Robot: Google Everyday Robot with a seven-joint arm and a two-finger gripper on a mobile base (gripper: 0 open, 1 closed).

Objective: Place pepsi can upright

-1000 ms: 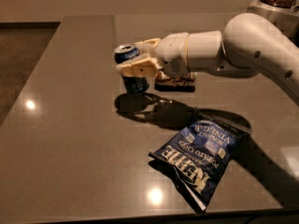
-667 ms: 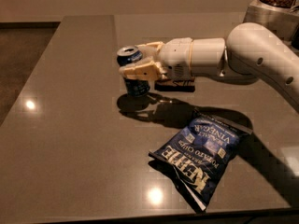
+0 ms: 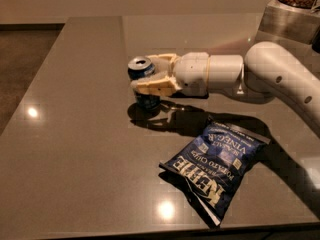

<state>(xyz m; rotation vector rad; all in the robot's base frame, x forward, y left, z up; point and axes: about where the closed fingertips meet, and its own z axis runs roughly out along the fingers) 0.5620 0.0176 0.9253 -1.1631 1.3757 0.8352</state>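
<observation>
The pepsi can point(image 3: 142, 72) is small and dark blue with a silver top. It stands nearly upright in the middle of the grey table point(image 3: 75, 134), its base at or just above the surface over its shadow. My gripper point(image 3: 150, 74) reaches in from the right on a white arm point(image 3: 260, 74). Its cream fingers point(image 3: 152, 86) are closed around the can's sides, one in front and one behind. The can's lower part shows below the front finger.
A larger blue chip bag point(image 3: 215, 166) lies flat at the front right, close to the table's front edge. A metal container point(image 3: 290, 19) holding brown nuts stands at the back right. The floor drops away to the left of the table.
The can and gripper have moved down a little and the can has come closer to upright. The grip is unchanged.
</observation>
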